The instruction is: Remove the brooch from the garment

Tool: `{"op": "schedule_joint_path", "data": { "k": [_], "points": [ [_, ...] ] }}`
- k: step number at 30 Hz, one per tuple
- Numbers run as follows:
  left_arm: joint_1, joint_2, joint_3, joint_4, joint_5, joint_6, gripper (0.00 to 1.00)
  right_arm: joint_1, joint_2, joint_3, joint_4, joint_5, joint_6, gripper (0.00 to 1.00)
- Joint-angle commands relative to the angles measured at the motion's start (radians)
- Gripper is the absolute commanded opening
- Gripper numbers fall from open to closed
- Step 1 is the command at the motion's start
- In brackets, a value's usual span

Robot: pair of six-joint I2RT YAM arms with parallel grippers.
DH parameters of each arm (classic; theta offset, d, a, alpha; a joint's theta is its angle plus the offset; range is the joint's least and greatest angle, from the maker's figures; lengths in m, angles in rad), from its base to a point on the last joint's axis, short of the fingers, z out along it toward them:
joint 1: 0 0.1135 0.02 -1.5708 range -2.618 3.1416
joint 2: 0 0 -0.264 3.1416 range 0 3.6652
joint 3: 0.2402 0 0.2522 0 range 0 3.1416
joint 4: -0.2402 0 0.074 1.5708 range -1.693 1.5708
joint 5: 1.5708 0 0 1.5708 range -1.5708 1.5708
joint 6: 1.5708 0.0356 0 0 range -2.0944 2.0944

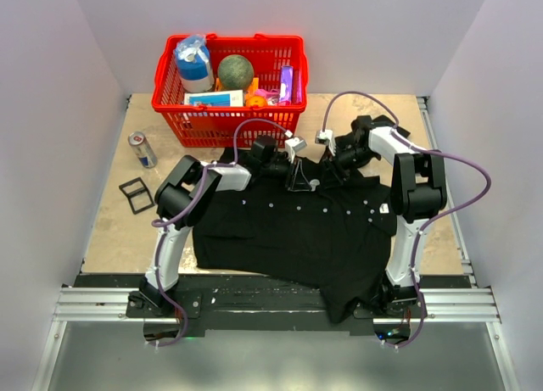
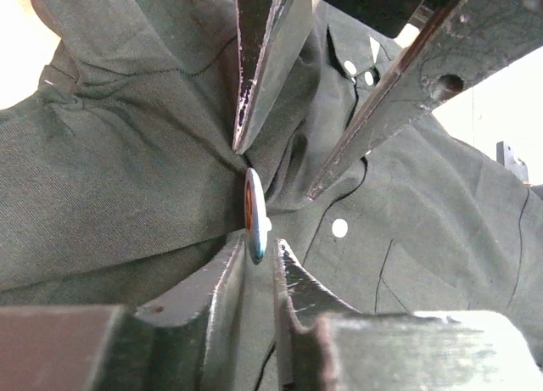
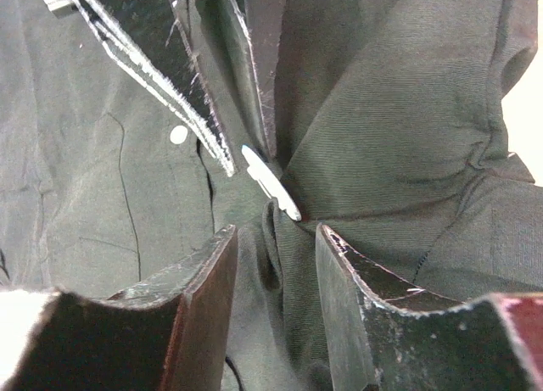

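Brooch (image 2: 254, 215) edge-on, face hidden, amid garment (image 2: 110, 179) folds.

red basket (image 1: 229, 126) close behind the bunched garment (image 1: 288, 230), can (image 1: 142, 149) at left

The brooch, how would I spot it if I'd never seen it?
Find the big black shirt on the table, then its far edge by the red basket. The brooch is the round silvery disc at the left gripper's fingertips, bigger than the tiny white buttons.
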Motion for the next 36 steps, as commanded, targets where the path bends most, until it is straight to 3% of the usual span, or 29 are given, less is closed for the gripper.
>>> {"op": "schedule_joint_path", "data": {
  "k": [1, 4, 12, 17, 21, 29, 34, 36],
  "points": [
    [0.006, 0.036, 0.051, 0.001, 0.035, 0.011, 0.29, 0.011, -0.017, 0.026, 0.039, 0.009, 0.048, 0.45],
    [0.006, 0.036, 0.048, 0.000, 0.038, 0.012, 0.33, 0.017, -0.013, 0.018, 0.073, 0.009, 0.096, 0.45],
    [0.015, 0.036, 0.029, 0.032, 0.030, -0.001, 0.14, 0.040, -0.006, 0.015, 0.136, 0.028, 0.182, 0.43],
    [0.015, 0.039, 0.034, 0.062, 0.050, -0.034, 0.26, 0.041, -0.003, 0.016, 0.133, 0.042, 0.186, 0.42],
    [0.014, 0.043, 0.039, 0.093, 0.061, -0.049, 0.26, 0.041, 0.000, 0.018, 0.147, 0.060, 0.206, 0.42],
    [0.014, 0.069, 0.063, 0.107, 0.065, -0.055, 0.06, 0.046, 0.009, 0.012, 0.156, 0.071, 0.215, 0.41],
    [0.012, 0.079, 0.066, 0.115, 0.070, -0.061, 0.02, 0.046, 0.013, 0.012, 0.154, 0.080, 0.215, 0.40],
    [0.012, 0.080, 0.068, 0.119, 0.070, -0.063, 0.05, 0.046, 0.017, 0.016, 0.148, 0.084, 0.215, 0.39]
  ]
}}
